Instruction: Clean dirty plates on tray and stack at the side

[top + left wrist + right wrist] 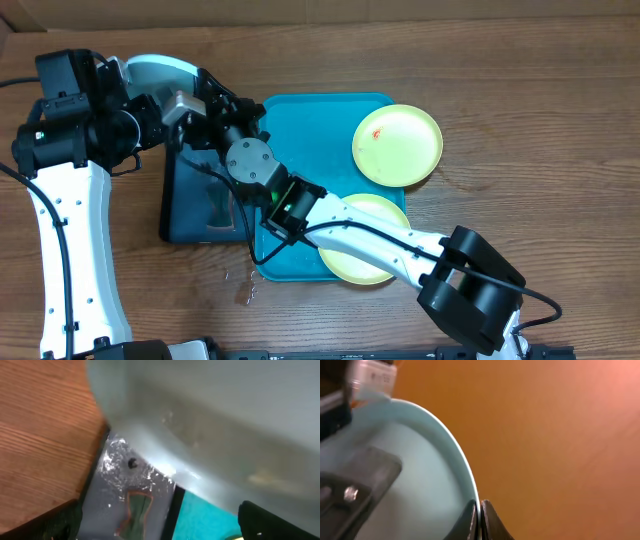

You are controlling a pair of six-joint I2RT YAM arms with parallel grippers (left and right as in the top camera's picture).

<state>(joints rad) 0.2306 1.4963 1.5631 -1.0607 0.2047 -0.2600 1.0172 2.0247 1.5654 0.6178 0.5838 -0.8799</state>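
Note:
A light blue plate [158, 68] [415, 475] [220, 415] is up at the back left, beyond the dark navy tray. My right gripper [480, 510] [212, 92] is shut on its rim, one finger on each side. My left gripper [160, 530] [180, 108] stands wide open right beside the plate, its fingers [260, 520] apart with nothing between them. Two yellow-green plates lie on the turquoise tray [315, 140]. One plate [398, 145], at the back right, has a small red smear. The other plate [362, 255], at the front, is partly hidden under my right arm.
A dark navy tray [190, 205] [107, 505] lies left of the turquoise tray, wet, with a brownish-green pad [136, 512] on it. Water drops [243, 285] dot the table in front of it. My right arm [380, 235] stretches across the turquoise tray.

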